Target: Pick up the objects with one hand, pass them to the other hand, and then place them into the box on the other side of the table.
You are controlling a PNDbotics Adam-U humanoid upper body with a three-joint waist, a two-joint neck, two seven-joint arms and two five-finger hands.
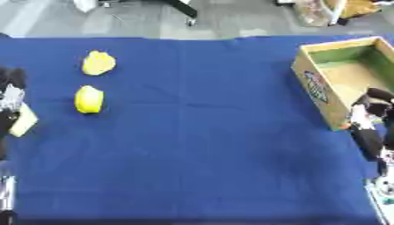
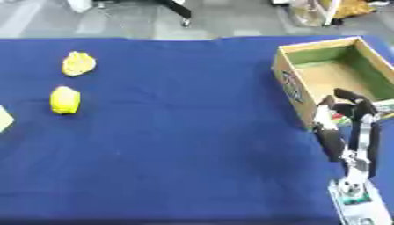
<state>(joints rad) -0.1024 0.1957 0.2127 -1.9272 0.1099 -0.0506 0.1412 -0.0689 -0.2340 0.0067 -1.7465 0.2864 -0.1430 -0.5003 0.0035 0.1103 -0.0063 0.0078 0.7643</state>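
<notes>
At the near right, the right hand (image 2: 350, 115) is seen raised at the near corner of the box, its fingers curled at the tips with nothing visibly held between them; a small red and green patch beside it cannot be made out. At the left edge, the left hand (image 1: 11, 97) is seen only in part, and whether its fingers are spread or closed cannot be told. A pale yellow flat piece (image 1: 24, 120) lies just beside it.

Two yellow objects are counted on the blue tablecloth (image 1: 200, 132), both at the left: a smooth one (image 1: 89, 99) nearer and a crumpled one (image 1: 98, 63) just beyond it, apart from each other.

One box (image 2: 296, 85), open-topped and of cardboard, stands at the far right, well apart from both objects.
</notes>
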